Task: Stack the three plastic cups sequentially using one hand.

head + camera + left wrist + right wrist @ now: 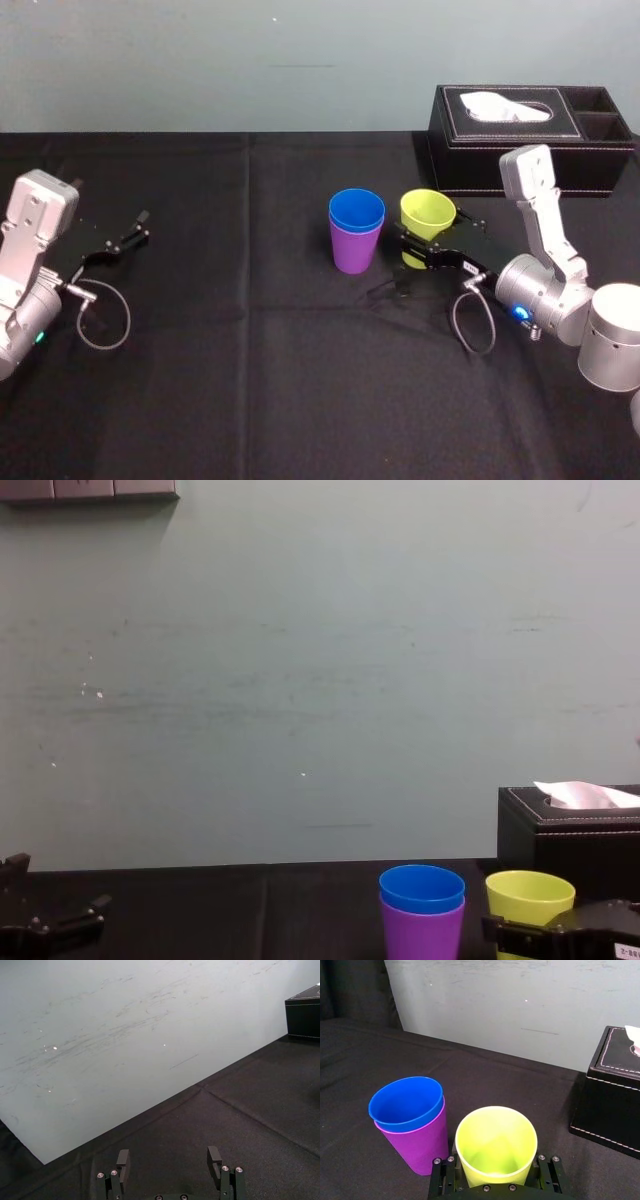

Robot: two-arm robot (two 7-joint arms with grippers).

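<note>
The blue cup [357, 208] sits nested inside the purple cup [352, 250], upright near the middle of the black table. Just to their right is the yellow-green cup [427, 212], leaning slightly, with my right gripper [425, 250] shut on its lower part. In the right wrist view both fingers [442, 1170] press against the sides of the yellow-green cup [496, 1142], beside the blue cup [406, 1102] and the purple cup [420, 1142]. I cannot tell whether the yellow-green cup rests on the table. My left gripper [125, 240] is parked far left, open and holding nothing.
A black tissue box [530, 140] stands at the back right, close behind the yellow-green cup and my right arm. A pale wall runs along the table's far edge. Bare black cloth [240, 380] covers the table between the arms.
</note>
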